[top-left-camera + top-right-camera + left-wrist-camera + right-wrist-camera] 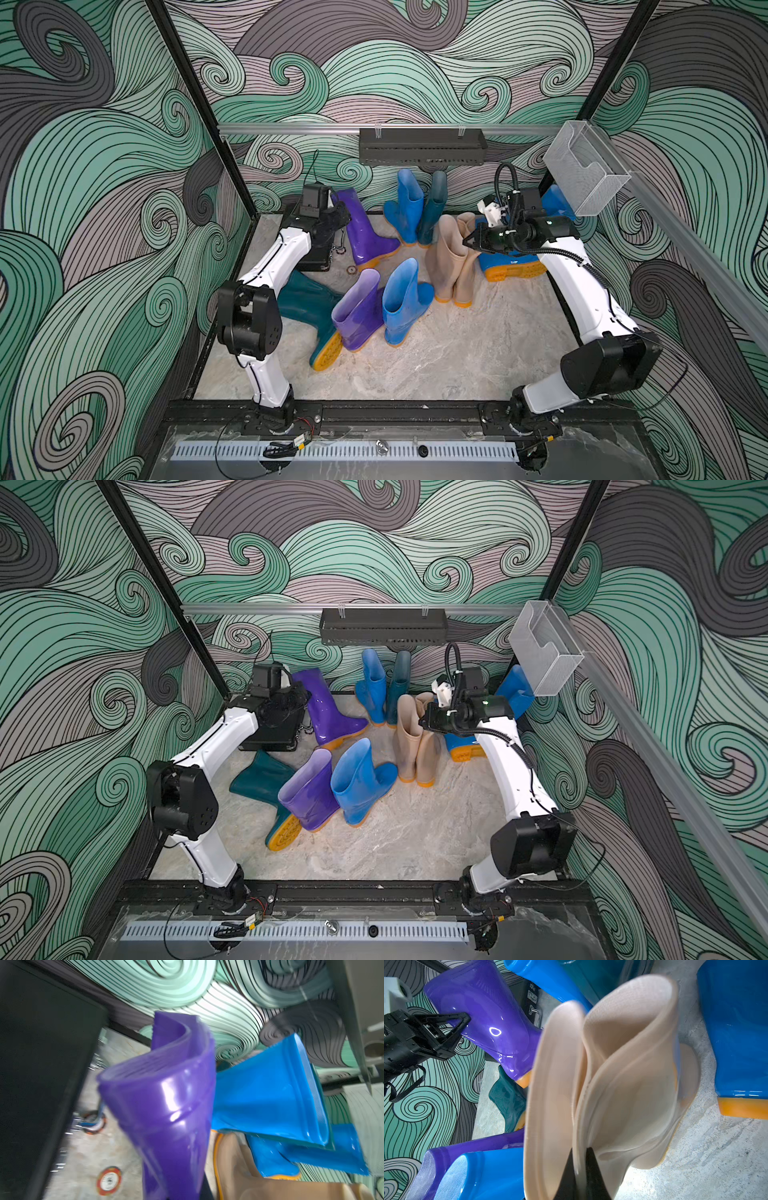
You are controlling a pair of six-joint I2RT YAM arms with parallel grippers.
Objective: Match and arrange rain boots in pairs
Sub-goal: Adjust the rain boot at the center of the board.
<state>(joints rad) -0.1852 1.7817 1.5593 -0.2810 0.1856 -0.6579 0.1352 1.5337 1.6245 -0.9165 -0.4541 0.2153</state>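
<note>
My left arm [274,259] reaches forward, its left gripper [466,1019] clamped closed. My right arm [577,282] bends inward, wrist level, right gripper [580,1157] pinched tight.

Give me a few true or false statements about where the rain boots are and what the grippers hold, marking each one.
The right gripper is shut on the top rims of the beige boots. True.
A dark teal boot lies on its side, sole showing. True.
The beige boots stand far apart. False: they stand side by side, touching.
The two purple boots stand together as a pair. False: the near purple boot stands beside a blue boot; the far purple boot leans at the back, its rim in the left gripper.
Both grippers are open. False: both are shut.
</note>
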